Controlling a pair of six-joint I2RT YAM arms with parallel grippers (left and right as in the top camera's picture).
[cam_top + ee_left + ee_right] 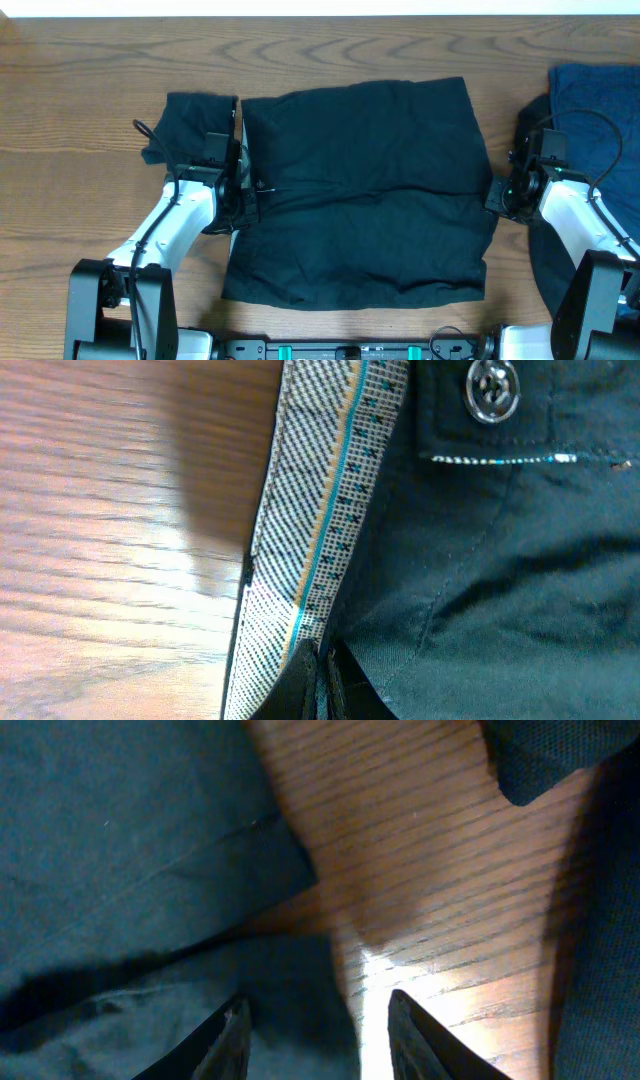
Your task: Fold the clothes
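- Large black garment [365, 190] lies spread flat on the counter [330, 60]. 1 button [491, 388] and a pale checked waistband lining [310, 540] show at its left edge.
- At that left edge, the left end effector [320, 685] has its jaws closed and appears to pinch the waistband; the contact is partly hidden.
- At the garment's right edge, the right end effector [318, 1040] has its jaws part open and holds nothing.
- A navy garment [590, 100] lies right of the black garment, and 1 smaller dark garment [190, 120] lies left of it.

Work surface was a wooden table [80, 80], mid-brown, with pronounced wavy grain running left to right. A narrow pale strip [320, 6] ran beyond its far edge in the overhead view; what it was could not be determined. The right wrist view showed a bright glare patch [400, 965] on the wood, with soft-edged shadow around it.
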